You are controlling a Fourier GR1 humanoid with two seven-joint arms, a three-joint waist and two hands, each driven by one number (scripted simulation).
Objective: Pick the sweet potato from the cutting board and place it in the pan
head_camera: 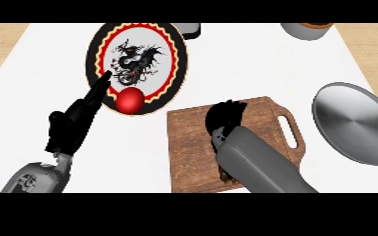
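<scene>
The wooden cutting board (188, 145) with a handle lies at the centre front. My right hand (225, 120) hovers over its middle, fingers relaxed and pointing away, with nothing seen in them. My grey forearm covers much of the board. A small dark brown bit (225, 176) peeks out at the forearm's left edge near the board's front; it may be the sweet potato, mostly hidden. The grey pan (351, 122) sits to the right, cut off by the view's edge. My left hand (70, 125) rests open at the left, fingers straight.
A round plate (171, 55) with a dragon design and a black-red rim stands behind the board, with a red round fruit (131, 100) on its near part. The left fingertips reach the plate's rim. Two grey containers (306, 30) (192, 29) stand at the back.
</scene>
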